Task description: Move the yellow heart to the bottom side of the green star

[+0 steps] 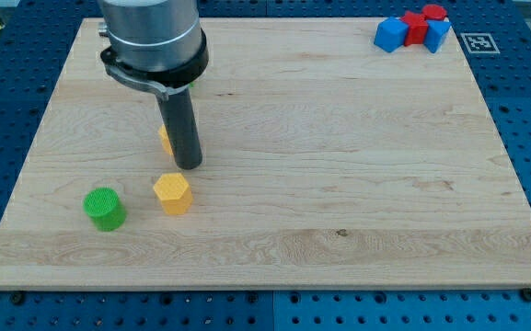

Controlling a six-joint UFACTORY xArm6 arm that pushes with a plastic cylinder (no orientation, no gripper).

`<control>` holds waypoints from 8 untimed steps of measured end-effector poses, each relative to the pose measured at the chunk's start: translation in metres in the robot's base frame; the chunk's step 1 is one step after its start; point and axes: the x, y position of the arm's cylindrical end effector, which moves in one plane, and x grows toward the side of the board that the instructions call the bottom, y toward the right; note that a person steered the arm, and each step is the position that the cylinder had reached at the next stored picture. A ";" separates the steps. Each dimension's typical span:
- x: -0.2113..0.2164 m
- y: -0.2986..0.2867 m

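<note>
My tip (pixel 188 166) rests on the wooden board (pixel 339 184) left of centre. A yellow block (pixel 165 140) peeks out just left of the rod, touching or nearly touching it; the rod hides most of it, so I cannot make out its shape. A yellow hexagonal block (pixel 172 193) lies just below and left of the tip, apart from it. A thin sliver of green (pixel 194 83) shows at the right edge of the arm's body, and the rest of that block is hidden.
A green cylinder (pixel 105 208) stands near the board's lower left. A cluster of blue blocks (pixel 392 35) and red blocks (pixel 418 26) sits at the top right corner. A marker tag (pixel 478 41) lies just off the board's top right.
</note>
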 end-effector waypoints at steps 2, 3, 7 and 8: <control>-0.014 -0.030; -0.015 -0.041; -0.046 -0.008; -0.043 -0.015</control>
